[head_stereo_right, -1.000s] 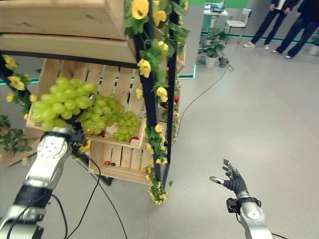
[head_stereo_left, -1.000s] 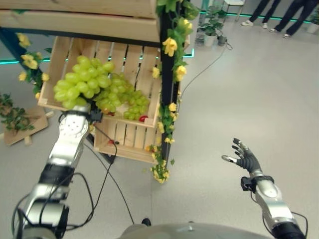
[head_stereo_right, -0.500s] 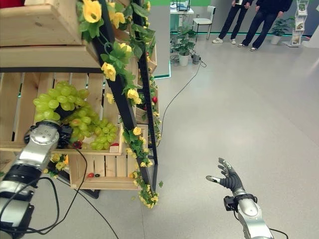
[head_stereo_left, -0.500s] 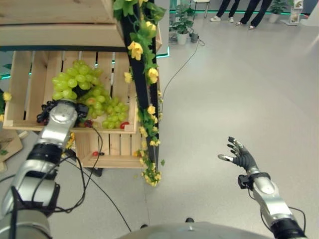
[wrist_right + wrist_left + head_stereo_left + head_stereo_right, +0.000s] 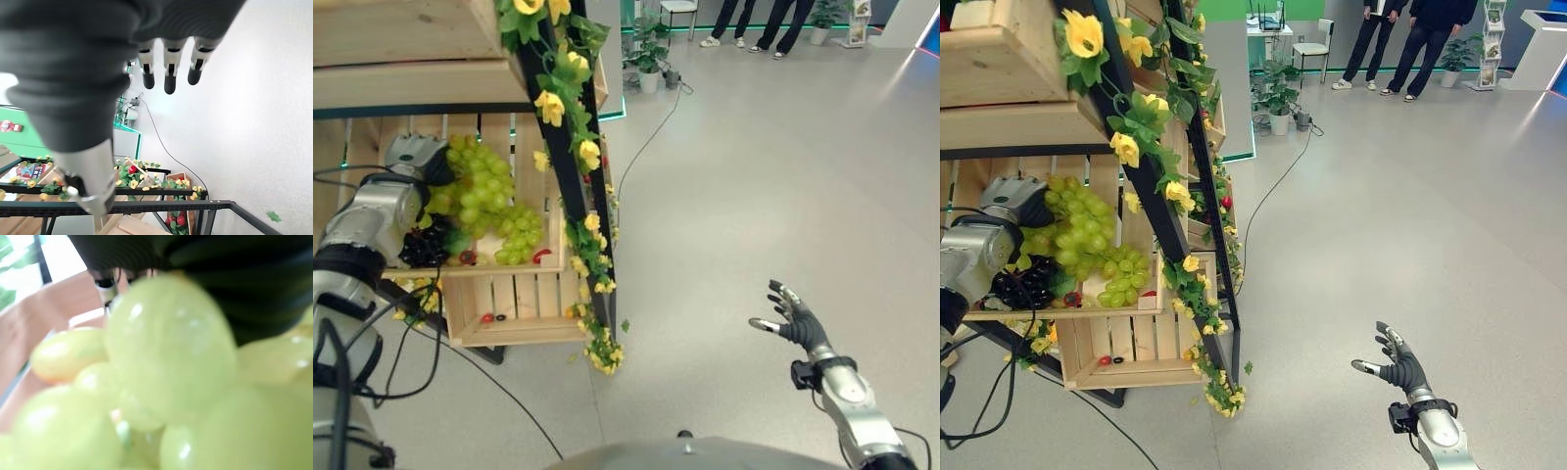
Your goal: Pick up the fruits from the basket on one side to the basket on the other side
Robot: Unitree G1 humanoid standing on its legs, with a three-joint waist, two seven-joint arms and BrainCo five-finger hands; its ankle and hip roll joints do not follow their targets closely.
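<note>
**Left hand now in the grape crate**

Since a second ago the whole view has swung to the robot's right, so the stand sits further left in both eye views; that is the camera, not the stand. Beyond that shift, the left hand (image 5: pixel 411 154) has moved from the crate's front lip to the top of the grape pile, pressed against the upper left of the green grapes (image 5: pixel 481 191). The right hand (image 5: pixel 793 318) has kept its pose, low over the bare floor (image 5: pixel 783 176) with fingers spread and holding nothing.

The wooden stand (image 5: pixel 401 83) is wrapped with a garland of yellow flowers (image 5: pixel 570 147) along its dark post. The upper crate (image 5: pixel 494 262) holds the green grapes, with a dark grape bunch (image 5: pixel 423 247) at its front left and small red fruit along the front edge. A lower crate (image 5: pixel 514 323) has a few small red pieces in it.

The green bunch lies heaped, its long axis slanting from the upper left, by the left hand, down towards the front right corner of the crate. In the left wrist view the grapes (image 5: pixel 166 347) crowd right against the hand's dark cover, hiding the fingers, so I cannot tell whether they have opened. My guess is that the hand is setting grapes down and about to let go. People's legs (image 5: pixel 1391 49) show at the far end of the hall.
</note>
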